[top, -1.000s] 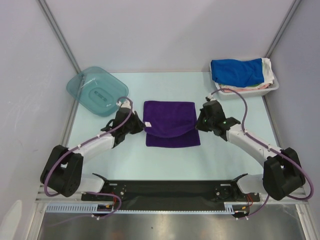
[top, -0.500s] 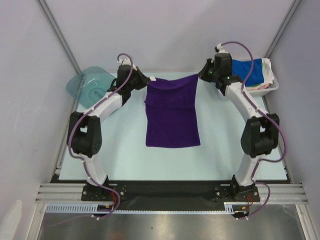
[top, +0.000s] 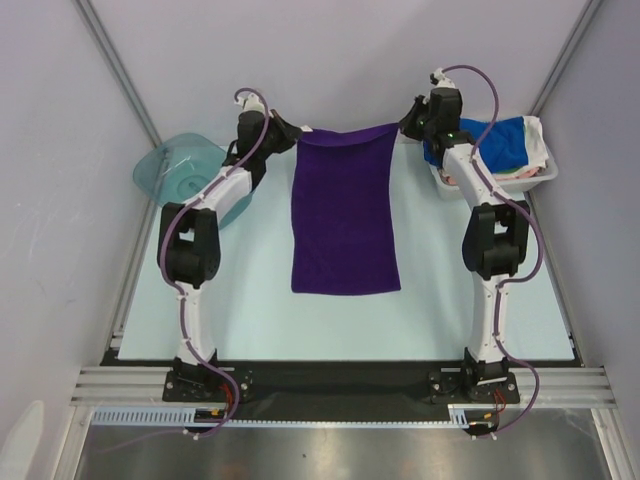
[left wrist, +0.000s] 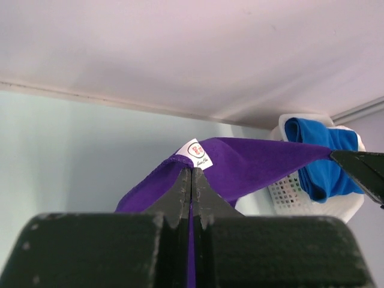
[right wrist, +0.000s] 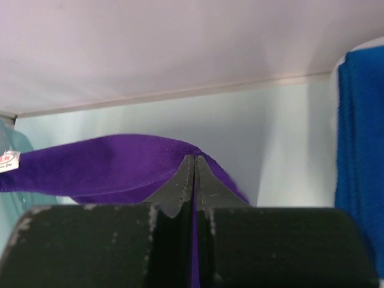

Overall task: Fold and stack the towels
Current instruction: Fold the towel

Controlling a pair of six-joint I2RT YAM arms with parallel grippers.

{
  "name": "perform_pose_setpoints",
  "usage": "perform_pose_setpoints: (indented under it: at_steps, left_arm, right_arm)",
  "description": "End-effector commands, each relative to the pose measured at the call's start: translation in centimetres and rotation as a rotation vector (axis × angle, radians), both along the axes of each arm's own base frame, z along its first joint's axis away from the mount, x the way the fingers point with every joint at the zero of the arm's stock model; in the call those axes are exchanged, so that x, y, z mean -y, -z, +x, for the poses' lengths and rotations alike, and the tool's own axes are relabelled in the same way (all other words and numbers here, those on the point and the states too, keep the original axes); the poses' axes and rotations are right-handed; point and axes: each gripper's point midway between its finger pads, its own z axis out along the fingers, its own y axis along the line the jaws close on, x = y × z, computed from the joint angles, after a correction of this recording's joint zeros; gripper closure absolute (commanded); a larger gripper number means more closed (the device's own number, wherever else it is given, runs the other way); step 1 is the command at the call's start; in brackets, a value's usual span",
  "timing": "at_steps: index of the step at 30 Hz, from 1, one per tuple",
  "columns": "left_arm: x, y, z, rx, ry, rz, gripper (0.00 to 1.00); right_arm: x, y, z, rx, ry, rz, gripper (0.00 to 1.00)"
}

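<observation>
- One purple towel (top: 343, 215) is clamped by left tool (top: 293, 133) and right tool (top: 404, 126), one far corner each.
- One blue towel (top: 497, 140) is seen in one basket (top: 538, 178).

Dark purple towel (right wrist: 108, 165) pinched in right claw (right wrist: 193, 165), blue towel (right wrist: 360, 138) at right

Tag (left wrist: 196, 154) on purple towel (left wrist: 252, 165): print unreadable.

Around me stand plain pale-lilac walls (top: 330, 60), joined at slanting grey metal corner posts (top: 117, 70). The table (top: 250, 300) is a pale mint sheet (softly, evenly lit), edged on my side by an aluminium rail (top: 565, 382).
</observation>
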Motion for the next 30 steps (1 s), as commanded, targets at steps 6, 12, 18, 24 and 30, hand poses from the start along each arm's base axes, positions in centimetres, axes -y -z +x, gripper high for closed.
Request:
perform_pose_setpoints:
  at_steps: [6, 12, 18, 24, 30]
  left_arm:
    - [-0.5, -5.3, 2.6, 0.232, -0.042, -0.041, 1.0]
    - [-0.6, -6.1, 4.0, 0.292, -0.063, -0.04, 1.0]
    - [-0.7, -5.7, 5.2, 0.3, -0.068, -0.04, 1.0]
    - [-0.5, -5.1, 4.5, 0.267, -0.044, -0.046, 1.0]
    - [-0.8, -4.6, 1.8, 0.214, -0.026, -0.05, 1.0]
  right_arm:
    - [3.0, -5.9, 4.5, 0.222, 0.043, 0.027, 1.0]
    - [3.3, -7.1, 6.2, 0.273, 0.052, 0.018, 1.0]
    - [3.7, -6.9, 6.9, 0.288, 0.058, 0.02, 1.0]
    - [3.6, -4.9, 5.8, 0.219, 0.053, 0.037, 1.0]
    - [3.5, -3.5, 2.7, 0.115, 0.05, 0.062, 1.0]
